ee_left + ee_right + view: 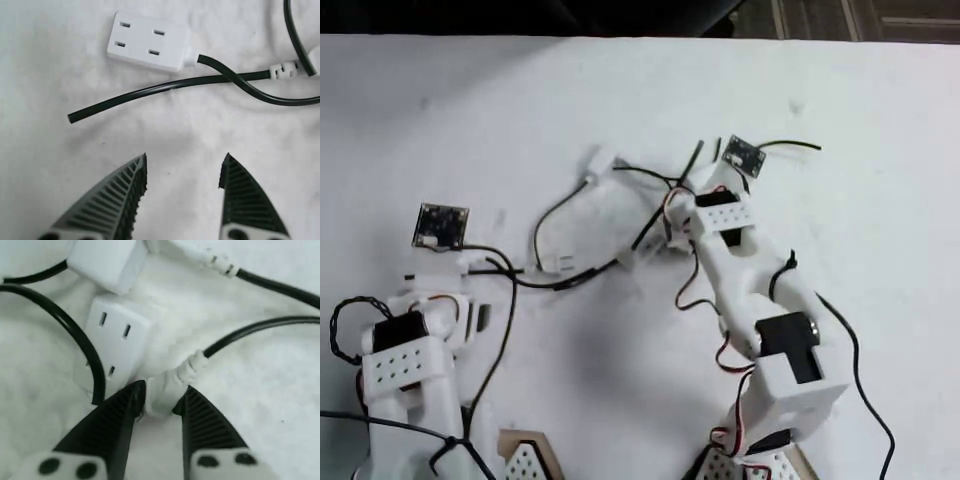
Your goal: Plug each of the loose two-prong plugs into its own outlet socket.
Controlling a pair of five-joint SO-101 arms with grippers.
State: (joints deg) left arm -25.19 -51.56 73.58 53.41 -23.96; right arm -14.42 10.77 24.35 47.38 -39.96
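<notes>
Between your right gripper's point(162, 389) jaws | small white two-prong plug point(172, 376) clamped, long axis slanting, cord end outward, beside white plastic socket block point(117, 337) | your left gripper point(185, 160) spread wide.

plug point(164, 390) between right fingers point(117, 415) | just beside socket point(120, 335) | cord point(75, 330) over socket

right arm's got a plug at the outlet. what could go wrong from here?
1. A black cable lies across the outlet beside its slots; it may block or snag the plug in the right gripper.
2. Nothing holds that outlet; the left gripper is open elsewhere, so pushing may slide it.
</notes>
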